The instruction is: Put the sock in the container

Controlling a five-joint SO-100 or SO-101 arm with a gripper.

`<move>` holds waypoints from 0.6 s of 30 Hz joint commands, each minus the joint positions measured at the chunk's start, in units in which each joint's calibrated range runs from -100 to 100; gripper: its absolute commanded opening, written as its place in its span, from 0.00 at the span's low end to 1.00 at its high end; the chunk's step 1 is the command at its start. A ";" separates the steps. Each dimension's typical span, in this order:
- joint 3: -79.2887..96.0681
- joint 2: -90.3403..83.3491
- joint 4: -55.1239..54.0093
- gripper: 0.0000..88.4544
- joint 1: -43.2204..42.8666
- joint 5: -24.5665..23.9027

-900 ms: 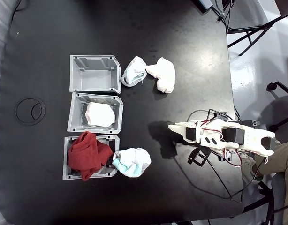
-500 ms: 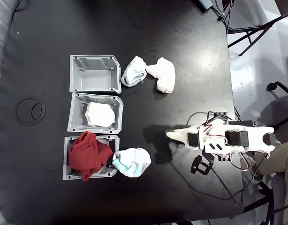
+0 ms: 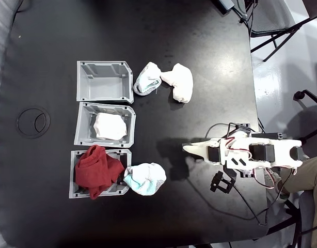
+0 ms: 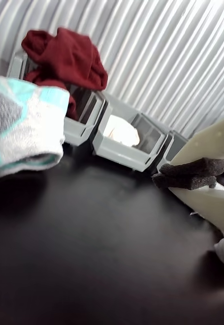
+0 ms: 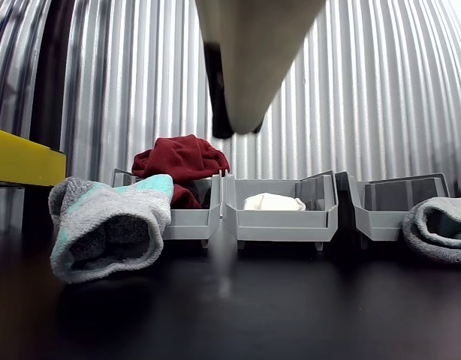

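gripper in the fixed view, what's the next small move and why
Probably swing the gripper toward the loose white sock and open. Its jaws look shut on nothing, the top bin beside that sock is empty, and the middle bin already holds one.

Three grey bins stand in a row on the dark table (image 5: 230, 315), in front of a ribbed metallic wall (image 5: 381, 90). The left bin (image 5: 189, 217) holds a heap of red cloth (image 5: 182, 161) rising above its rim. The middle bin, the container (image 5: 279, 221), holds the white sock (image 5: 274, 202), lying low inside. The right bin (image 5: 392, 206) shows no contents. A grey sock with mint bands (image 5: 106, 225) lies at front left, its opening facing the camera. A grey sock (image 5: 441, 229) lies at the right edge. A pale arm part (image 5: 249, 52) hangs from the top edge, blurred. A yellow object (image 5: 24, 157) sits at left.
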 commanded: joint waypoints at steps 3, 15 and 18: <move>-5.87 0.25 -0.62 0.01 2.02 -0.18; -10.38 0.33 4.07 0.01 2.41 -0.06; -11.10 0.42 4.07 0.01 2.41 -0.01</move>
